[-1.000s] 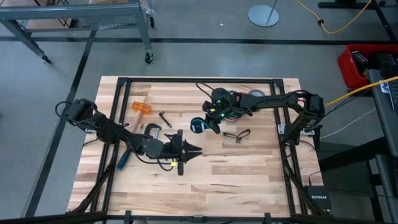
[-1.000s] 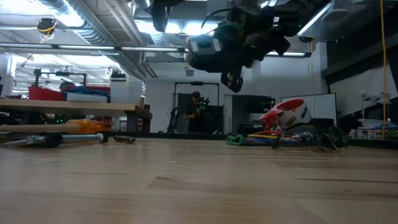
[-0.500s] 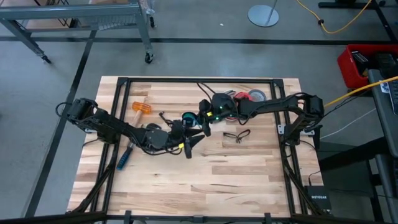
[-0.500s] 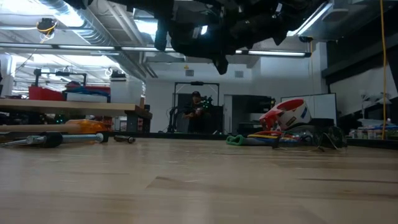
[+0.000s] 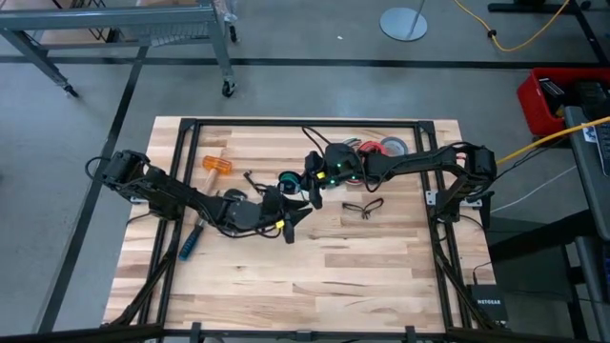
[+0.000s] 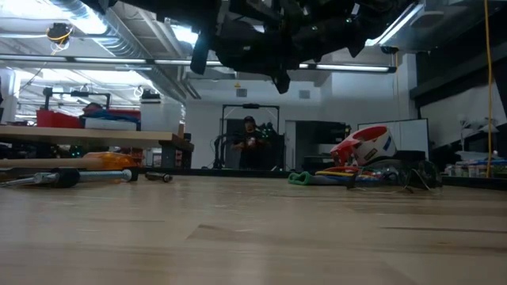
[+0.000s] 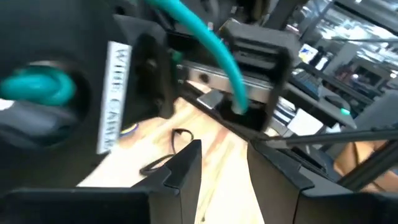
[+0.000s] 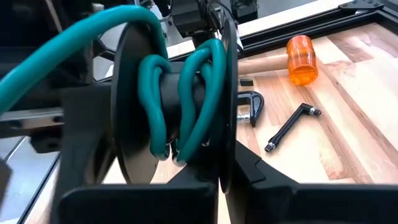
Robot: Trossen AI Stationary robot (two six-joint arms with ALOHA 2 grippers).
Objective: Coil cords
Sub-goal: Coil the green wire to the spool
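Observation:
The dark teal cord is wound on the hub of a black reel, which my right gripper holds above the table's middle. A loose length of the cord arcs away from the reel past the right hand. My left gripper hovers just on the near side of the reel, open, with nothing between its fingers. The thin black cord lies flat on the table to the right of both grippers. My right gripper pinches the rim of one of the reel's discs between its two shut fingers. The fingers come nearly level from the table's right side. The reel stands on edge, lifted clear of the table, with the teal turns hanging slack on its hub.
An orange-headed mallet, a black clamp and a small black key lie left of the reel. The mallet's blue-gripped handle lies under the left arm. Red and grey tape rolls sit at the far side. The near half is bare wood.
My left gripper has gone toward the far edge and up to the reel, rolling its wrist. My right gripper has carried the reel a little toward the table's left and has tipped and rolled. Both have kept still over the last half second.

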